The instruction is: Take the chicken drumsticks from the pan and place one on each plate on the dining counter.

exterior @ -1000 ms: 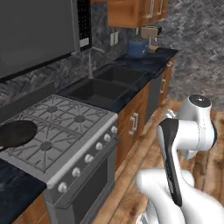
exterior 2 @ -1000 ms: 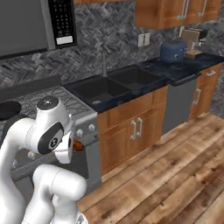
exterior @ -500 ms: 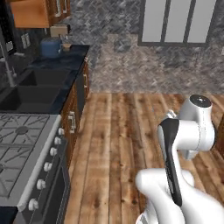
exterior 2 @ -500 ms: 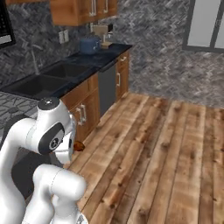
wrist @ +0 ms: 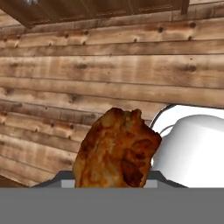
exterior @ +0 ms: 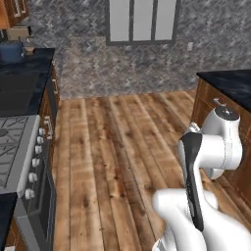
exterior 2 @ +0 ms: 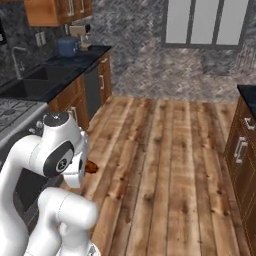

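Home kitchen: gas stove (exterior: 14,147) at left edge, sink (exterior 2: 35,80) upper left, wooden cabinets (exterior 2: 55,11) top left, herringbone tile wall (exterior: 147,63), plank floor (exterior 2: 165,165).

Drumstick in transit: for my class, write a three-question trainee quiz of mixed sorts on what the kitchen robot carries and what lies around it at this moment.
1. True or false: the drumstick is held at the gripper, above the wooden floor.
2. Multiple choice: in the left base view, the stove stands at the picture's (A) left edge, (B) right edge, (C) top centre.
3. Fill in: in the right base view, the blue appliance stands on the far end of the black ____ beside the sink.

Key: 1 true; 2 A; 3 counter.
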You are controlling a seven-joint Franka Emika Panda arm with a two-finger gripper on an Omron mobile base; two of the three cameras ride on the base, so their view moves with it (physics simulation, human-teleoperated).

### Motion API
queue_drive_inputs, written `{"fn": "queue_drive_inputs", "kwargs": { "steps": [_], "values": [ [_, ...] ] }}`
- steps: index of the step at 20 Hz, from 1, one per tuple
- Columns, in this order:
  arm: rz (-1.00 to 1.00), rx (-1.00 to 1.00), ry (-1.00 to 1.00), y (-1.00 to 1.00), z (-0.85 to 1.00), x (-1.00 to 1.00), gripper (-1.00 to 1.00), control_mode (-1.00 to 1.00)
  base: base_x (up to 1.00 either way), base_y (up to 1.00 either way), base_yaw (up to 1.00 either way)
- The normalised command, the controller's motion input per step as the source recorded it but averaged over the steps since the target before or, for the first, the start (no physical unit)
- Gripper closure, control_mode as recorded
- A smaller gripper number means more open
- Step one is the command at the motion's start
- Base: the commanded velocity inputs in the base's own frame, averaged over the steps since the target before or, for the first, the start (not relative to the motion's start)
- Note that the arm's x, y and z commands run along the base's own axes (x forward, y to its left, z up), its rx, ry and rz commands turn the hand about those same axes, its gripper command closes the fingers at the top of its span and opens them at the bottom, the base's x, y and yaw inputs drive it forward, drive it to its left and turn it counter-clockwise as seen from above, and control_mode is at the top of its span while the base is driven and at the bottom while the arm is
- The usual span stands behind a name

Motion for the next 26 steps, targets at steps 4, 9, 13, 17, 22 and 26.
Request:
{"fn": "queue_drive_inputs", "kwargs": {
  "steps": [4,9,13,17,22,26],
  "values": [
    [0.0,0.0,0.0,0.0,0.0,0.0,1.0,1.0,-1.0,-0.19,-0.13],
    [0.0,0.0,0.0,0.0,0.0,0.0,1.0,1.0,-1.0,-0.53,-0.06],
    [0.0,0.0,0.0,0.0,0.0,0.0,1.0,1.0,-1.0,-0.68,-0.01],
    [0.0,0.0,0.0,0.0,0.0,0.0,1.0,1.0,-1.0,-0.83,0.0],
    [0.0,0.0,0.0,0.0,0.0,0.0,1.0,1.0,-1.0,-0.93,0.0],
    [0.0,0.0,0.0,0.0,0.0,0.0,1.0,1.0,-1.0,-0.92,0.0]
  ]
}}
